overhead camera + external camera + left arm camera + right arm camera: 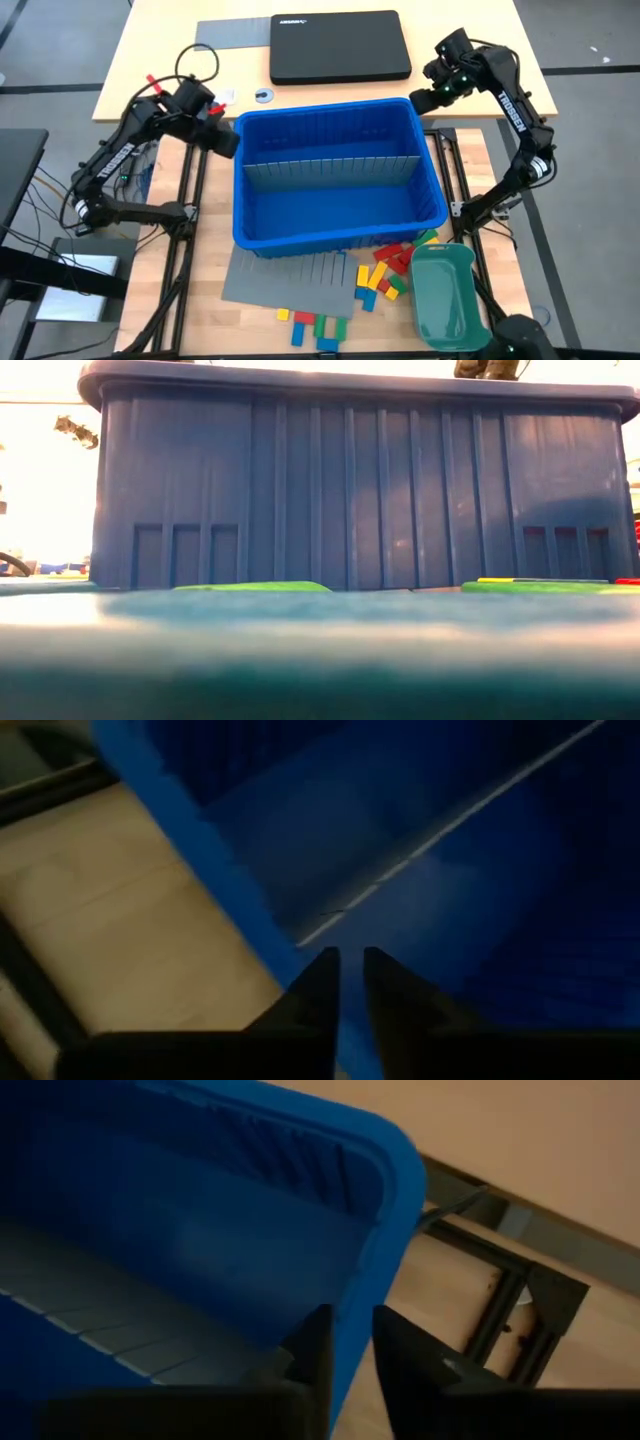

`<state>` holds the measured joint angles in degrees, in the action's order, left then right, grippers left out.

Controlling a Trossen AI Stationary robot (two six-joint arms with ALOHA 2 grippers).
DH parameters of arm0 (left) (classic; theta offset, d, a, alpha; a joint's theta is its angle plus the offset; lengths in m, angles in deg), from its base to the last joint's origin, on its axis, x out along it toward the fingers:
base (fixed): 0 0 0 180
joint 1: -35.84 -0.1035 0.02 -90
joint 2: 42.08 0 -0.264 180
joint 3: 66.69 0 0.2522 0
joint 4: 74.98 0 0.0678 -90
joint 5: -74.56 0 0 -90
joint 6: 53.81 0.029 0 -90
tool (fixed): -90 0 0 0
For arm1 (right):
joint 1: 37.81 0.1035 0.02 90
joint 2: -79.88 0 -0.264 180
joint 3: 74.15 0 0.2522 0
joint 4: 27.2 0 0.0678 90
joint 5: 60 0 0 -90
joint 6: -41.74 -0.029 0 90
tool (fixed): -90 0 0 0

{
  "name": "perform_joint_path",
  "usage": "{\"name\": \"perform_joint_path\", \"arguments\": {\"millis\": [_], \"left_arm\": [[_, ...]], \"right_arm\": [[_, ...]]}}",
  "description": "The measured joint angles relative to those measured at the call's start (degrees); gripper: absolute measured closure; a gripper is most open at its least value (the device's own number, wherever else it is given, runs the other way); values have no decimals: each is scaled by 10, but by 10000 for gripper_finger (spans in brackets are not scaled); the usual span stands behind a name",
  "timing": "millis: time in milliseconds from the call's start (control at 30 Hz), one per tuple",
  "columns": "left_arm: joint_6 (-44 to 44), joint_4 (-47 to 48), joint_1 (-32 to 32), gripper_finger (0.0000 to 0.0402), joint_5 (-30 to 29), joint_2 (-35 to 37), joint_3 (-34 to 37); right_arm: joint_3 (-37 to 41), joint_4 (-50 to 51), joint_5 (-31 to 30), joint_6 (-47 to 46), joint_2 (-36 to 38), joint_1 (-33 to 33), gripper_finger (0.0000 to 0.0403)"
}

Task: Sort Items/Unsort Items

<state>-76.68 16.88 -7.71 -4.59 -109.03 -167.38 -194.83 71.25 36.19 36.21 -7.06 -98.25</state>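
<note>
Small red, yellow, green and blue blocks (385,275) lie on the wood table in front of a big blue bin (340,108), some (315,325) near the table's front edge. In the low view green blocks (250,587) show before the bin wall (350,490). My left gripper (228,143) hangs over the bin's left rim near its far corner; its fingers (350,960) stand a little apart. My right gripper (422,98) hangs over the bin's far right corner, its fingers (350,1320) also slightly apart, with the rim (385,1200) below them. Neither holds a block.
A grey slotted divider (330,170) crosses the bin's inside. A flat grey slotted sheet (290,280) lies partly under the bin's near edge. A teal tray (447,295) lies at the front right, and a closed black laptop (338,45) on the far table.
</note>
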Motion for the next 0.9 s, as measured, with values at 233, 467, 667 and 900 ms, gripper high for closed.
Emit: {"name": "perform_joint_path", "arguments": {"millis": [233, 467, 667, 900], "left_arm": [[-1, -16, -3, 241, -26, -20, 75], [-20, -94, -7, 186, -24, -20, 148], [-28, -144, -7, 182, -43, -20, 166], [-48, -174, -7, 183, -46, -20, 196]], "right_arm": [[5, 7, 29, -45, -1, 5, 219], [57, 0, 28, -57, -1, 5, 159], [147, -72, 3, -87, -2, 5, 147], [227, -129, 0, -110, -3, 6, 160]]}}
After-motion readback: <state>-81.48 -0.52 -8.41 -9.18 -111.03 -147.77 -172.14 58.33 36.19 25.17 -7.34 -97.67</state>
